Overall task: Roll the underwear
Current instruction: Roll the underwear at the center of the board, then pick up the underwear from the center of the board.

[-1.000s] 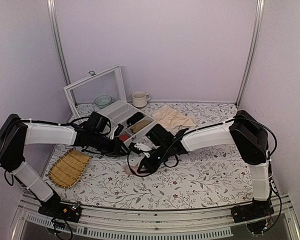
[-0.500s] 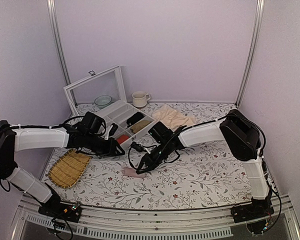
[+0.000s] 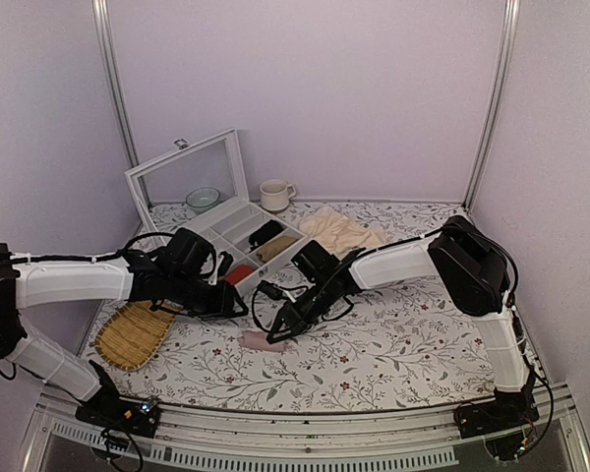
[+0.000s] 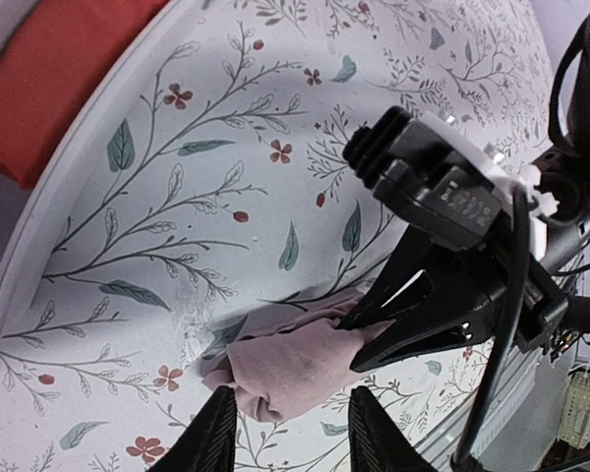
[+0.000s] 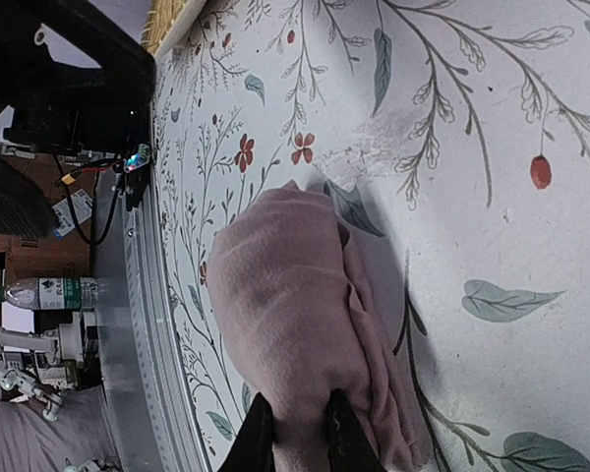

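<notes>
The underwear point(image 3: 262, 341) lies on the floral table as a short dusty-pink roll, a little in front of the middle. My right gripper point(image 3: 276, 330) reaches down to its right end and is shut on it. In the right wrist view the pink fabric point(image 5: 285, 295) bulges between the two black tips of that gripper point(image 5: 297, 433). My left gripper point(image 3: 236, 305) hovers just behind and left of the roll. In the left wrist view this gripper point(image 4: 290, 438) stands open, the roll point(image 4: 290, 359) lying just beyond its tips, untouched. The right gripper's black fingers point(image 4: 442, 315) pinch the roll's right end.
A white compartment organiser point(image 3: 220, 224) with a raised glass lid point(image 3: 187, 172) sits behind the grippers, a red bundle point(image 3: 238, 275) in its near cell. A woven tray point(image 3: 133, 329) lies at the left. A beige cloth point(image 3: 342, 233), a mug point(image 3: 273, 195) and a bowl point(image 3: 203, 199) are at the back.
The right gripper kept hold of the pink roll on the table. The left arm moved forward, and its jaws have widened off the fabric.
</notes>
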{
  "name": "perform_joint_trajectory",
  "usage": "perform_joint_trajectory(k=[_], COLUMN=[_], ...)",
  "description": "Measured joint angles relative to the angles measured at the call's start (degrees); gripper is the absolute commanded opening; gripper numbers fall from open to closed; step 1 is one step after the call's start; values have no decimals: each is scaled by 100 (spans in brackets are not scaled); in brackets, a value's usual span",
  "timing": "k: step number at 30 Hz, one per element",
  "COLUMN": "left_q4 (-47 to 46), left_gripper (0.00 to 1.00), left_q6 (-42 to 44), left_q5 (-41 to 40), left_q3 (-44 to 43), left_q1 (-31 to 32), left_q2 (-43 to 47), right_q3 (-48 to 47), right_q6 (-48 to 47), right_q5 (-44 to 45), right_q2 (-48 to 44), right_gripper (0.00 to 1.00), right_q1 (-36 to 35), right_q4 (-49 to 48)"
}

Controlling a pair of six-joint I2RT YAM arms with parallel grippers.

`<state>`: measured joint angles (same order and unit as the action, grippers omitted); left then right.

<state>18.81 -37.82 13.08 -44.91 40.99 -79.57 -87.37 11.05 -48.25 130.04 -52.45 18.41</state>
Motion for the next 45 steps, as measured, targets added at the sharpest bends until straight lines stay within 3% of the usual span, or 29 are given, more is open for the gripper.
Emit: perform_joint_trajectory(k=[7,16,21,32,45], left_q4=[136,-144,-444,-1646,-2861], left_gripper=[39,44,45,46,46], left_q6=[-1661,-4538,-5674,-6990,-7302], left_q5=[-120,-885,-1268,-1993,-2433], left_q3=[72,833,1303,2011,2151], left_q1=[116,1215,1650,1926,2002], left_q2=[304,1268,1266,826,315], right_q3=[7,302,376,684,984], right_q6=[308,656,769,999,1233], right_q5=[118,448,866,1351,1408], right_q2=[-9,-203,-317,-481,-557], right_gripper=[0,0,0,0,0], right_q1=[-11,-90,-243,-439,-457], right_q4=[-20,-387,-463,-1003,-1512])
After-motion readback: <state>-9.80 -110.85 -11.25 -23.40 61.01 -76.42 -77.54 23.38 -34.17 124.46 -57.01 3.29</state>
